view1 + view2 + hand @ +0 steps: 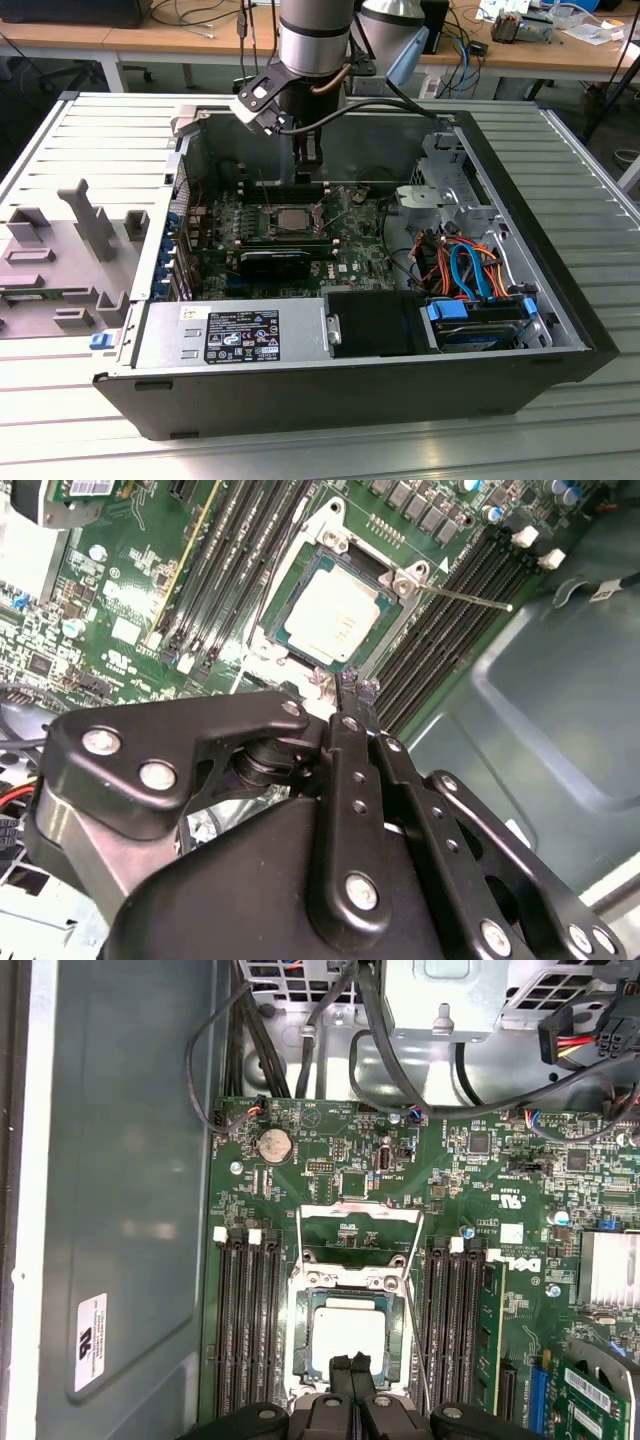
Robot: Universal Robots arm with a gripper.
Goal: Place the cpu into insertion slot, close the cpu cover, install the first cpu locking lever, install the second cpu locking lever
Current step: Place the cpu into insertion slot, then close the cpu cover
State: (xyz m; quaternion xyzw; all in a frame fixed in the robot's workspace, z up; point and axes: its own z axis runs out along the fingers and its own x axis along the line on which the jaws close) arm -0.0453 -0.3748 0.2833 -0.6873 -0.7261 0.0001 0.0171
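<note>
**Q:** Where does the chip lie?
**A:** The chip (347,1332) sits flat in the socket (358,1280), silver top up and square with the metal rim. Banks of memory slots (245,1320) flank the socket on its far and near sides.

**Q:** And the cover?
**A:** A thin metal frame with an open middle, judged to be the cover (360,1210), stands raised at the socket's edge on the exterior view's right. It is not yet down on the chip. A wire lever (470,598) juts out free beside the socket.

**Q:** What of the gripper?
**A:** The gripper (350,1362) is over the socket. Its fingers are pressed together with nothing seen between them. Whether the tips touch the chip cannot be told.

**Q:** How is this step done well?
**A:** The step is judged to be closing the cover. Push on the frame's metal edge, never through its window. Swing it slowly about its hinge, clear of the lever. It should land flat around the chip without shifting it.

**Q:** The arm's pose?
**A:** The arm (315,35) reaches into the case (560,300) from above, close to the far wall. Its last link is near upright and the fingers point down at the board (355,262).
</note>
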